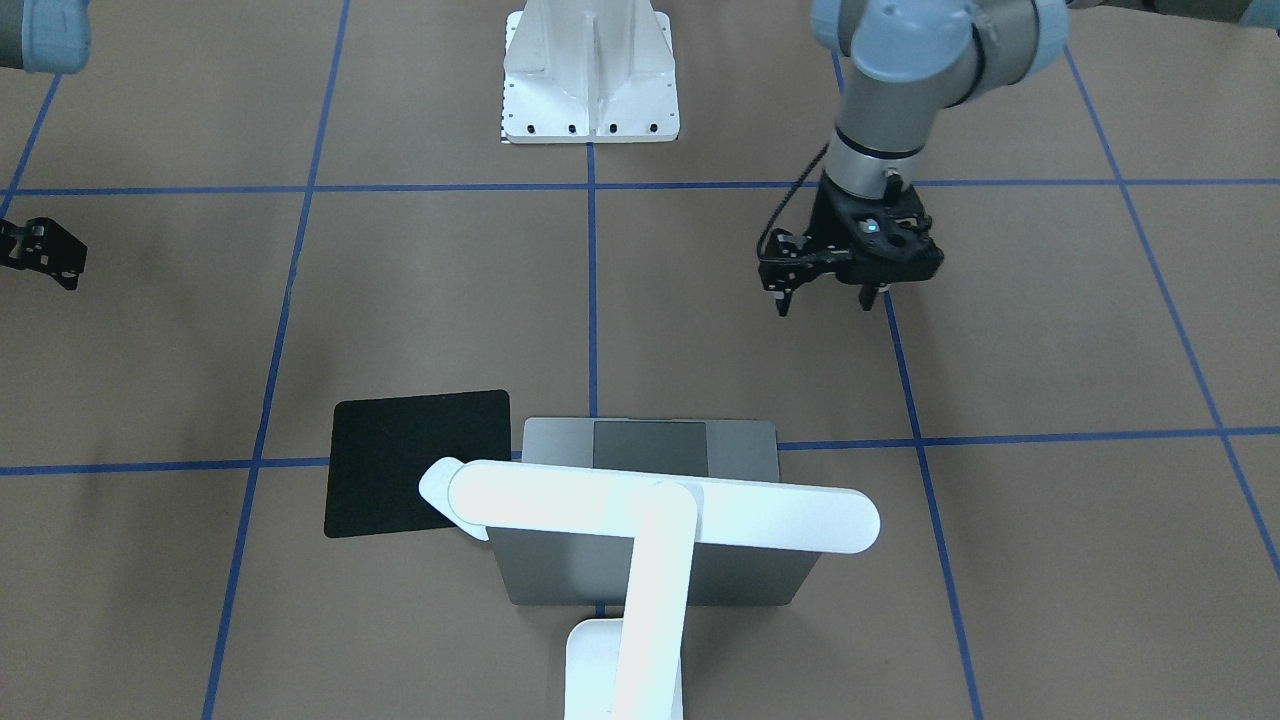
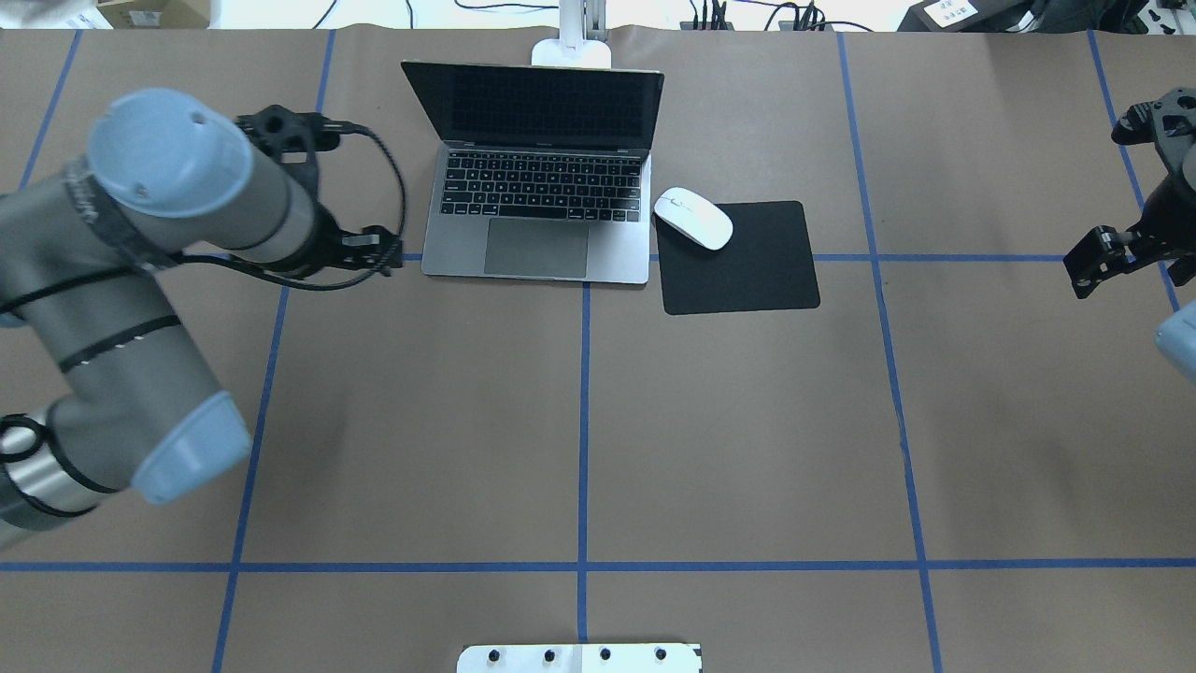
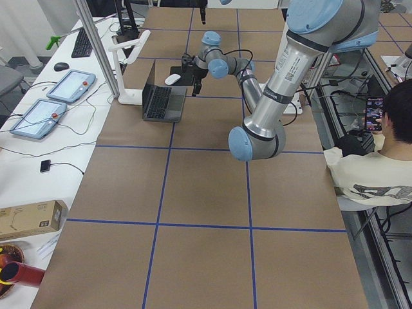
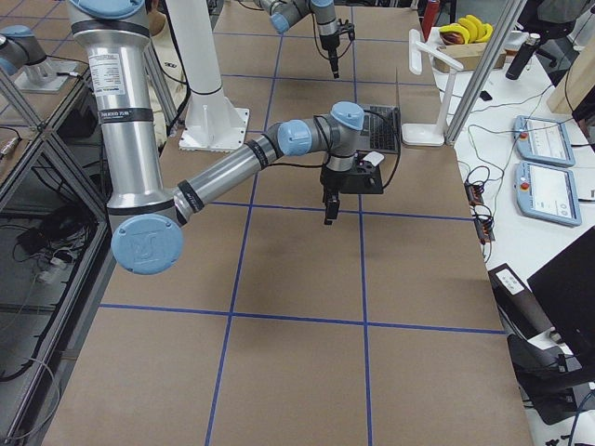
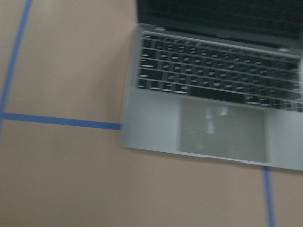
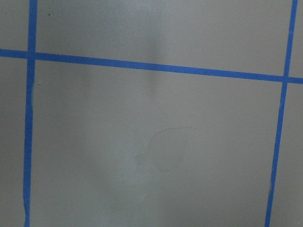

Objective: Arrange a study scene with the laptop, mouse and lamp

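Note:
The laptop [image 2: 537,201] stands open at the table's far middle, and my left wrist view shows its keyboard and trackpad [image 5: 218,123]. The white mouse [image 2: 692,217] lies on the far-left corner of the black pad [image 2: 757,262], right of the laptop. The lamp [image 1: 660,515] stands behind the laptop with its bar head over the lid; only its base [image 2: 572,51] shows from overhead. My left gripper [image 1: 825,298] is open and empty, hovering left of the laptop [image 2: 374,252]. My right gripper [image 2: 1093,266] is open and empty at the table's far right.
A white ribbed bracket [image 1: 590,80] is bolted at the table's robot-side edge. Blue tape lines grid the brown table [image 2: 579,421]. A seated person [image 3: 380,161] and side desks with tablets [image 3: 38,112] flank the table.

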